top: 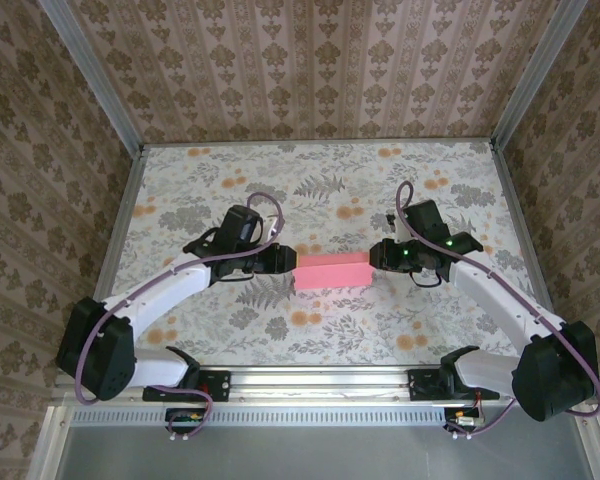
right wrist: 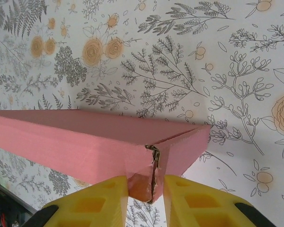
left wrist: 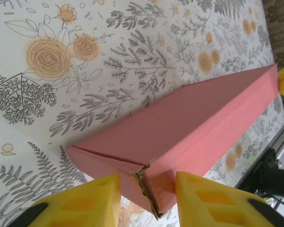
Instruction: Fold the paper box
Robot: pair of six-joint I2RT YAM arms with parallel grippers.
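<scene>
Yellow fingers (right wrist: 114, 189) of right gripper (right wrist: 146, 183) and left gripper (left wrist: 147, 183) pinch paper box (top: 331, 271) ends.

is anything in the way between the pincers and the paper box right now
Nothing visible stands in the way. The left pincer and the right pincer are at opposite ends of the paper box, each with a yellow finger on either side of the end flap and no other object between.
</scene>
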